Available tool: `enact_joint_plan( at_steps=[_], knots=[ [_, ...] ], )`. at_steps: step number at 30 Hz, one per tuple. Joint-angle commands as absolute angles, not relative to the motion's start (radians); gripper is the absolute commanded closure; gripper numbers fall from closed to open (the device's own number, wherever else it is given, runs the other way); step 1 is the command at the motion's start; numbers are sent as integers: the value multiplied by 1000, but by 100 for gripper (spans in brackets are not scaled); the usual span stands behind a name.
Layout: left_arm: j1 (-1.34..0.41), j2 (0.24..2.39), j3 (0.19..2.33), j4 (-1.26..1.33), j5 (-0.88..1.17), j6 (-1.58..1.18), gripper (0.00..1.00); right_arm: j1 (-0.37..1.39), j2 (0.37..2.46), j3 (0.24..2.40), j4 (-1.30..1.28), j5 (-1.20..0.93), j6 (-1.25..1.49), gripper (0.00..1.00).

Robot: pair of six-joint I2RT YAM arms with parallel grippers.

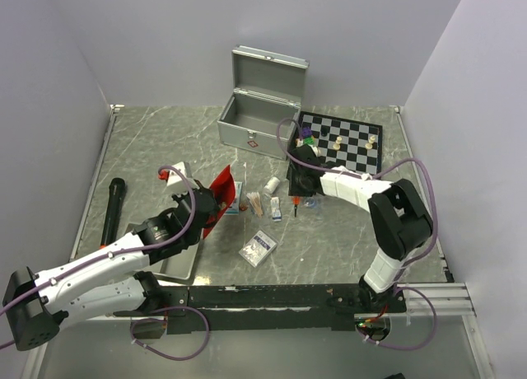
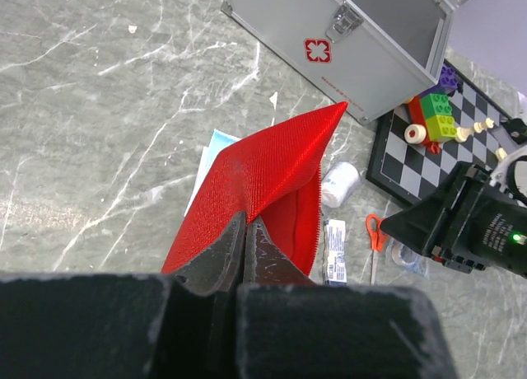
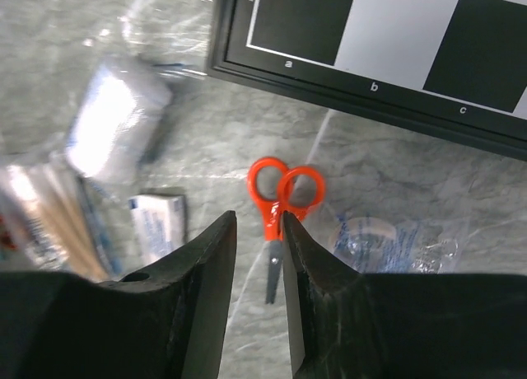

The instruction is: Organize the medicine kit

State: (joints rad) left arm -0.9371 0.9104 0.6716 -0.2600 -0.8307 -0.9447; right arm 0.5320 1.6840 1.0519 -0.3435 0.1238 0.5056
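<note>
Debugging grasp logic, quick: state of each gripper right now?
Left gripper: closed, holding the red pouch.
Right gripper: open, straddling the orange scissors, not gripping.

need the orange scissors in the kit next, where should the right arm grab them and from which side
Take the scissors at the orange neck just below the finger loops, straight down from above. They lie flat and closed on the table, so the neck looks the sturdiest part for the jaws.

A grey-green marble-patterned tabletop [image 1: 346, 255] with pale veins sits boxed in by plain, pale lavender-grey wall panels [image 1: 165, 25] on three sides (the light soft and even), a black rail [image 1: 272, 297] running along its near edge.
</note>
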Motion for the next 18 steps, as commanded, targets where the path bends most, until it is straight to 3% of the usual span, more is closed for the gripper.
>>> enact_joint_plan(
  at_steps=[1,18],
  knots=[
    [-934,920,706,-235,-824,-925,99,523,1713,1104,-351,181,462,64],
    [-934,939,706,-229,-819,-928,99,511,1816,1118,-350,173,442,67]
  ],
)
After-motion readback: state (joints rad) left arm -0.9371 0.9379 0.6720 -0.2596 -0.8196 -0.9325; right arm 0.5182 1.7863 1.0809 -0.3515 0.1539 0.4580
